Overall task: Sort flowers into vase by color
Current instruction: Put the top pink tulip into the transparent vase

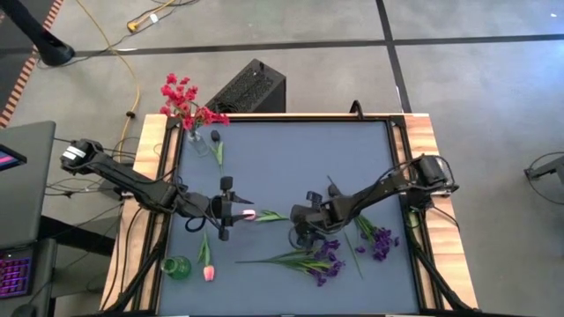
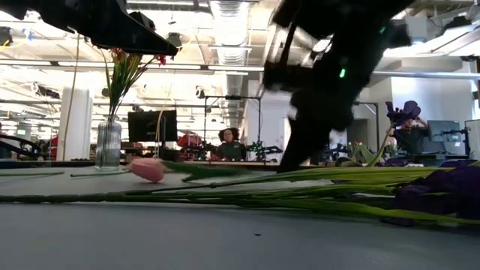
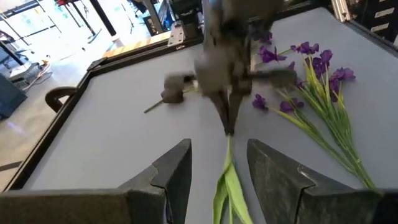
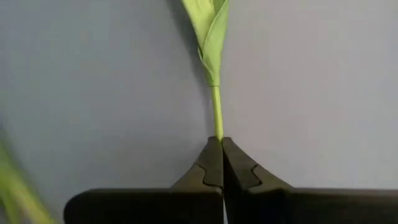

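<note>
Your right gripper point(image 4: 221, 149) is clamped on the bare end of the tulip point(image 1: 249, 214) stem at mid-table, while the left gripper point(image 3: 219, 163) stands half apart well above the tulip, not touching it. Before you lift, check that the thin stem sits squarely between the right fingertips. Then keep the left gripper clear and raise slowly so the bud trails free toward the green vase point(image 1: 176, 268).

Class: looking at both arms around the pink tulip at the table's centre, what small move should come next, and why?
Probably lift slightly with the right end effector: it is shut on the pink tulip's stem, while the left end effector stands open well above the tulip, not gripping.
</note>
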Controlling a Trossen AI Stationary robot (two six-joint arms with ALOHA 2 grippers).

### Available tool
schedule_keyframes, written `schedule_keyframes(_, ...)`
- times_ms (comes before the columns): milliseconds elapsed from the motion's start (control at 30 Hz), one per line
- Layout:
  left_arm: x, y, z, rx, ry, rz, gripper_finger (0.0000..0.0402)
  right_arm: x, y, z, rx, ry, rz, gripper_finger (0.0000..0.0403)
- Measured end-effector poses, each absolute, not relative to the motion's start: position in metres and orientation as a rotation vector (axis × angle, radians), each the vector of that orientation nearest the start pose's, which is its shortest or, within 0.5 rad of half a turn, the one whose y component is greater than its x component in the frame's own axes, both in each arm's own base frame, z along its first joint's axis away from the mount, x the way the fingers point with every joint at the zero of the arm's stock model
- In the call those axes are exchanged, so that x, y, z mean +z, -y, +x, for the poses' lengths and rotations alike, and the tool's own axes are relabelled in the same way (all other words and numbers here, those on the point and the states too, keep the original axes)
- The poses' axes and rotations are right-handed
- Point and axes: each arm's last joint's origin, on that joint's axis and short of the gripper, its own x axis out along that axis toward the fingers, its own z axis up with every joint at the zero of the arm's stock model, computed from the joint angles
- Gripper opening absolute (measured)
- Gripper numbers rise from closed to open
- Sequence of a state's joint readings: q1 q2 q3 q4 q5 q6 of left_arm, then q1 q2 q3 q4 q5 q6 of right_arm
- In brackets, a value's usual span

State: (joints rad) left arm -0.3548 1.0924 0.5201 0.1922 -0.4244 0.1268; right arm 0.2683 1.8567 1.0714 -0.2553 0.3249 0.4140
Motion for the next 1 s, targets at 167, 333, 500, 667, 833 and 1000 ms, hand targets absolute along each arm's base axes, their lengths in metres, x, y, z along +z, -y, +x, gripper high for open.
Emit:
schedule_keyframes(167, 0.221, 0.069, 0.215, -0.025, -0.35, 0.256, 0.0144, 0.17, -0.075, 0.323, -0.336, -0.821, 0.098, 0.0016)
schedule_keyframes(333, 0.225, 0.072, 0.216, -0.113, -0.306, 0.254, 0.0144, 0.191, -0.061, 0.299, -0.351, -0.548, 0.199, 0.0016)
schedule_keyframes(500, 0.228, 0.074, 0.217, -0.16, -0.267, 0.254, 0.0144, 0.2, -0.051, 0.283, -0.329, -0.347, 0.238, 0.0016)
schedule_keyframes(667, 0.233, 0.075, 0.219, -0.179, -0.202, 0.234, 0.0144, 0.217, -0.051, 0.282, -0.266, -0.131, 0.229, 0.0016)
schedule_keyframes(833, 0.244, 0.076, 0.221, -0.168, -0.092, 0.192, 0.0144, 0.231, -0.059, 0.289, -0.118, 0.053, 0.21, 0.0016)
schedule_keyframes(1000, 0.25, 0.076, 0.225, -0.13, -0.007, 0.165, 0.0144, 0.225, -0.064, 0.298, -0.019, 0.101, 0.197, 0.0016)
